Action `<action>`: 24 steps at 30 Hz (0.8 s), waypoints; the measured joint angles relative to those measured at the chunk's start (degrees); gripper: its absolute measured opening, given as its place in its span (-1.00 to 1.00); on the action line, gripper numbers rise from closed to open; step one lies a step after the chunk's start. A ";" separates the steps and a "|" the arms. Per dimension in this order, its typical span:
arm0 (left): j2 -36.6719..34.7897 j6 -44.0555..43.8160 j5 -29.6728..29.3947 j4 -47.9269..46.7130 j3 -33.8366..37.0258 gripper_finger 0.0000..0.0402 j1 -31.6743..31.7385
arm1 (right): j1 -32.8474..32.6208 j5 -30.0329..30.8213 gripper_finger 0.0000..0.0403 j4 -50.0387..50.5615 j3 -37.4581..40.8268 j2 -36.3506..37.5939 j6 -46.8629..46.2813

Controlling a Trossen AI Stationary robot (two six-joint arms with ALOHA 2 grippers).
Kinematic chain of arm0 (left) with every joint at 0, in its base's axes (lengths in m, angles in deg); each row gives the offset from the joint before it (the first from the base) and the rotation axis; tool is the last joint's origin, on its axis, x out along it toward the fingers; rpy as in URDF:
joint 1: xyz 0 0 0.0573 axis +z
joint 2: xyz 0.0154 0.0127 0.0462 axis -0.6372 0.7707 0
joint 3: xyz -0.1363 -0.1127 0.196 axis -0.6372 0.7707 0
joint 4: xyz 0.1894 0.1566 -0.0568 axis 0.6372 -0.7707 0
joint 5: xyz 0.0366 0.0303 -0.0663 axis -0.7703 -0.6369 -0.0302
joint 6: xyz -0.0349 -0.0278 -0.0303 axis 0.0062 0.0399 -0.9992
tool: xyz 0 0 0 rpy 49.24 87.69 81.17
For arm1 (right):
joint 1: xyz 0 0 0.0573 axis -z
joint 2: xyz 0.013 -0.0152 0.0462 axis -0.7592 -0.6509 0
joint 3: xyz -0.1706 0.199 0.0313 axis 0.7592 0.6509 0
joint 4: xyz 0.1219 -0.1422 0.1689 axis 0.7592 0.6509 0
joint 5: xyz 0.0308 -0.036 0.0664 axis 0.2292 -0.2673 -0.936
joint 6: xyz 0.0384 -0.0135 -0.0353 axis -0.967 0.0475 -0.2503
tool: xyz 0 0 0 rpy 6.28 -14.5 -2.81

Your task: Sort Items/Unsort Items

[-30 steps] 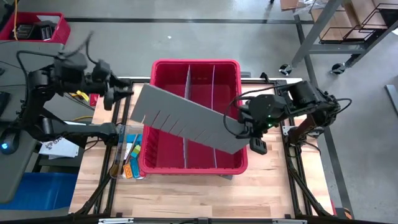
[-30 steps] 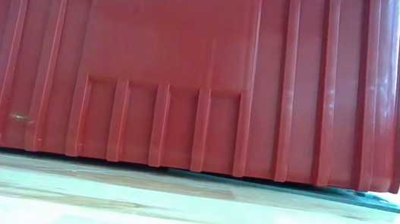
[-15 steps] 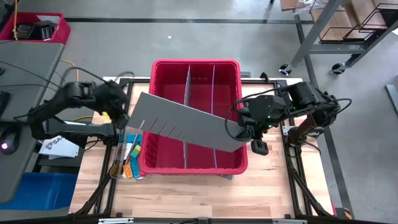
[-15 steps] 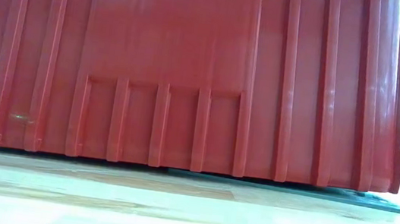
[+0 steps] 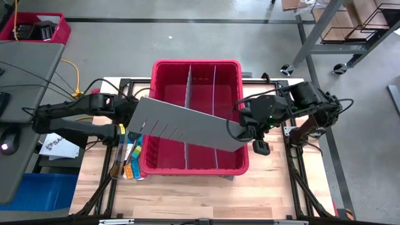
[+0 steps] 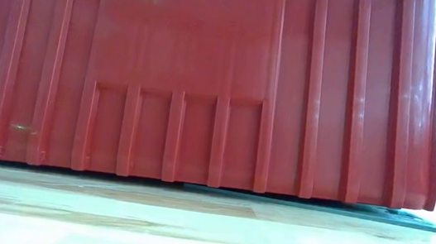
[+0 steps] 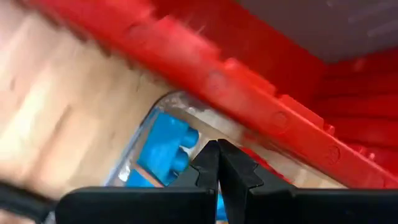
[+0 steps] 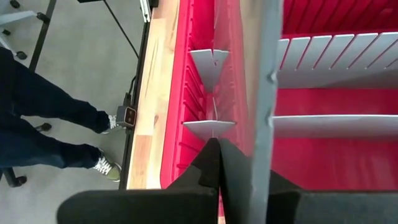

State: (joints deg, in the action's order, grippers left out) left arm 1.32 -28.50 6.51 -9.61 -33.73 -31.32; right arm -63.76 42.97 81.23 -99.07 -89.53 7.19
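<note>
Reaching in low from the table's left side, the left arm lies stretched almost flat, its left gripper (image 7: pixel 217 163) pinched shut on nothing just above the clear tray (image 5: pixel 119 145) that sits against the red bin's (image 5: pixel 196 65) left wall. The items (image 5: pixel 130 161), blue, orange and yellow blocks and thin sticks, lie in that tray directly beneath the closed fingers, the tray's long axis running along the bin wall. The right arm bends in from the right, its right gripper (image 5: pixel 239 130) clamped on the lower end of a grey divider panel (image 5: pixel 181 124), which slants across the bin.
</note>
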 joint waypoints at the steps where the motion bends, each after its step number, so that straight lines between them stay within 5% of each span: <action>1: 0.43 2.57 -0.02 0.95 0.00 -1.00 -0.61 | 0.00 -0.02 -1.00 0.05 0.00 0.00 -0.08; 7: 4.54 12.80 -0.92 5.59 0.00 -1.00 -3.69 | -0.29 -0.02 -1.00 0.92 0.00 0.00 -2.78; 24: 9.23 14.95 -8.67 9.36 0.00 -1.00 -5.32 | -6.70 3.78 -1.00 1.11 0.02 -0.07 -7.18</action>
State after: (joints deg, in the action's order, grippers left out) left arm 10.55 -13.55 -2.16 -0.25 -33.73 -36.64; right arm -70.46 46.75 82.34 -99.05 -89.59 0.01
